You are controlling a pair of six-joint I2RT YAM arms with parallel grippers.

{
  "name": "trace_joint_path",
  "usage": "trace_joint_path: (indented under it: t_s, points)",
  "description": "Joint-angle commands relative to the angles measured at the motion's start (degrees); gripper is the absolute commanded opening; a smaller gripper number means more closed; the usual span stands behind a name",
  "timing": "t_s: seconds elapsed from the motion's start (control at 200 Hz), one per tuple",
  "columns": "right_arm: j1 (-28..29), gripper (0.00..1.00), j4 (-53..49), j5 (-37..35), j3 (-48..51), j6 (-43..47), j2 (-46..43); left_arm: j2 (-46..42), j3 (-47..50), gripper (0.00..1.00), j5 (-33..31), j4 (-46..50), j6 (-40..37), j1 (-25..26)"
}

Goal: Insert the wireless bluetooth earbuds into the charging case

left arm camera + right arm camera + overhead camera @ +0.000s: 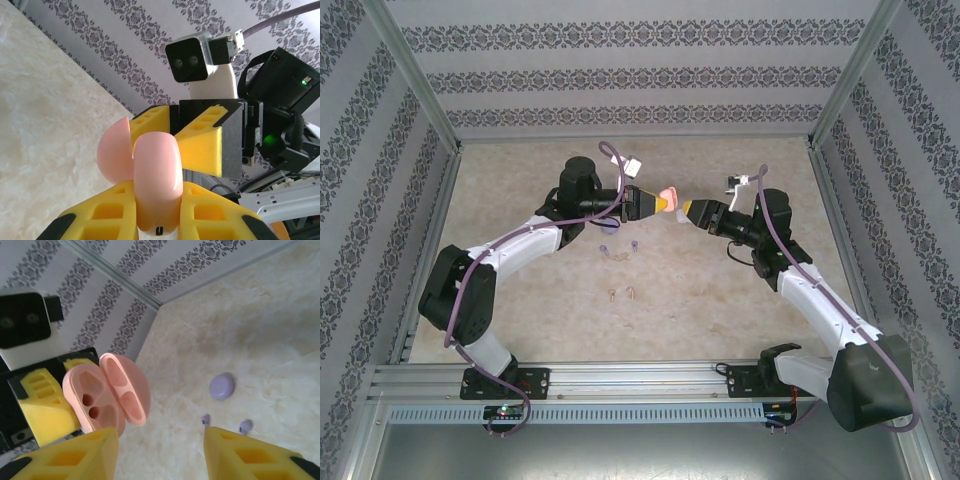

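A pink charging case (155, 180) is held off the table, with my left gripper (157, 212) shut on its body. Its lid (114, 152) is hinged open. In the right wrist view the case (95, 397) shows two empty sockets. My right gripper (160, 455) faces the case a short way off, open with nothing between its fingers (202, 145). From above, the left gripper (656, 203) and right gripper (689, 210) meet over the table's middle. Two purplish earbuds (604, 250) (634, 247) lie on the table, as do two pinkish earbuds (611, 295) (631, 292).
A closed purple case (221, 386) lies on the table beside the purplish earbuds (205, 419) (245, 426). Patterned walls and metal frame posts (420, 90) enclose the table on three sides.
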State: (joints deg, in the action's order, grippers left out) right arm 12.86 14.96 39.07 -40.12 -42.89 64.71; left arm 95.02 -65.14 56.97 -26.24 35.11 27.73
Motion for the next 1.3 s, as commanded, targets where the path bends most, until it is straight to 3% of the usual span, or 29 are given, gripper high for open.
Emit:
trace_joint_path:
  t_s: [0.0,0.23,0.824,1.294]
  points:
    - [-0.36,0.46,6.19,1.32,-1.45,-3.63,0.81,0.69,0.76,0.0,1.04,-8.45,4.04,-0.22]
    - [-0.34,0.42,10.47,1.07,-1.72,-6.56,2.42,1.98,1.69,0.0,0.26,-14.69,8.49,-0.22]
    - [2.0,0.36,14.42,0.23,-3.04,-8.35,7.32,3.5,1.33,0.0,-0.39,-19.02,11.64,-0.06]
    - [2.27,0.21,15.79,-0.27,-4.66,-9.46,9.28,3.77,2.24,0.0,-0.54,-20.23,12.26,0.16]
